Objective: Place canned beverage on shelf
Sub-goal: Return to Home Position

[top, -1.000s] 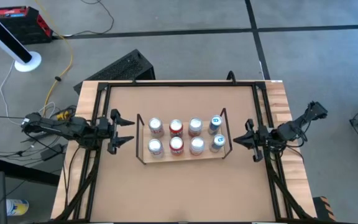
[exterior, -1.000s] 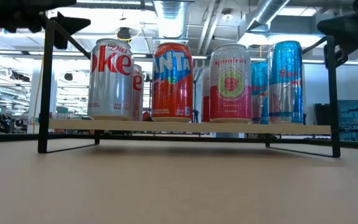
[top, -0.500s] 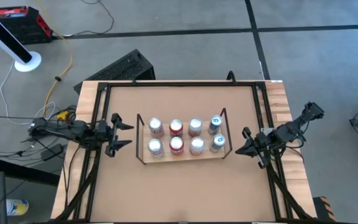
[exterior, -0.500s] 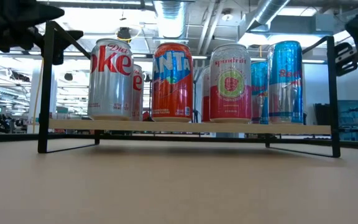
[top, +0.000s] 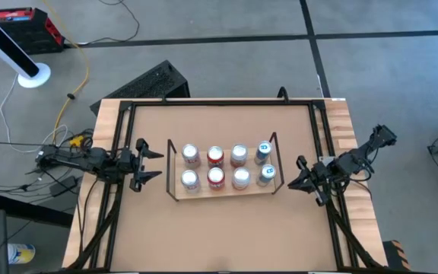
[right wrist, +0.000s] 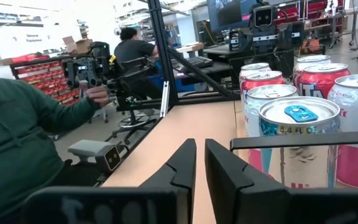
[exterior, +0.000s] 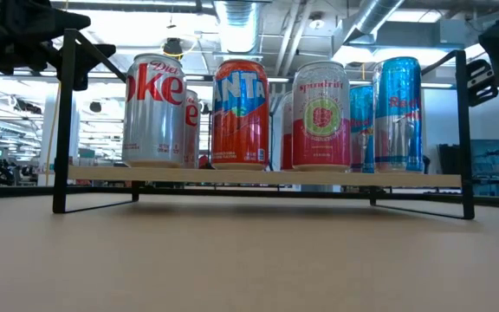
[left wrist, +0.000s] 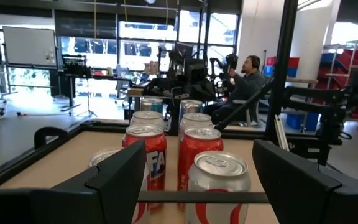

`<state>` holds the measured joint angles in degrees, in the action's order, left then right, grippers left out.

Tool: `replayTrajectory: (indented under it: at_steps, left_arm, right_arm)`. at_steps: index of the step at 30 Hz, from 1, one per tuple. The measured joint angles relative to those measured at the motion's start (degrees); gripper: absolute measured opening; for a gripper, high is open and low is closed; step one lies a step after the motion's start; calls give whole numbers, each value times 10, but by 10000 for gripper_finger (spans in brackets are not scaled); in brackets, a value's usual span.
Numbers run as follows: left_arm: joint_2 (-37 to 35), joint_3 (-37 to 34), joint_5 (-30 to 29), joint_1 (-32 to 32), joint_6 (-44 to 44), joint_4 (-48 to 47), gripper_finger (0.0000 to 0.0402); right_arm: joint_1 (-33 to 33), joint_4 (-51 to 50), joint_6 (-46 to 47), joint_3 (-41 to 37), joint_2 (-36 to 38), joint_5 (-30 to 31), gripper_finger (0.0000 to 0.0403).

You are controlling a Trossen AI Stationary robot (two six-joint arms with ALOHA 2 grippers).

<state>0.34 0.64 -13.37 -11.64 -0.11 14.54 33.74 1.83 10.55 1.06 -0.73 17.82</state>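
The shelf, a light-wood board with black wire uprights, stands mid-table and carries two rows of four cans. In the low view the front row is a Diet Coke can, a Fanta can, a pink-labelled can and a tall blue can. My left gripper is open and empty, just left of the shelf, pointing at it; its fingers frame the cans in the left wrist view. My right gripper is slightly open and empty, just right of the shelf, beside the blue-tabbed can.
Black rails frame the brown tabletop. Bare tabletop lies between the shelf and the near edge. People sit in the room beyond the table, and a green sleeve shows close by in the right wrist view.
My right gripper has opened a little, drawn back from the shelf toward the table's right and near edges, and turned slightly. My left gripper has come down a little, still open. The cans and shelf have stayed put.
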Motion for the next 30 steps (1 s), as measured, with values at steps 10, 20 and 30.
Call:
replayTrajectory:
  at_steps: [10, 20, 30]
  left_arm:
    - [0, 0, -1, 0, -1, -39, 279]
    - [1, 1, 1, 0, -1, -117, 279]
    - [1, 2, 2, 0, -1, -123, 279]
  right_arm:
    - [0, -1, 0, 0, 0, 0, 62]
    - [0, 0, 0, 0, 0, 0, 63]
    - [0, 3, 0, -1, 0, 0, 63]
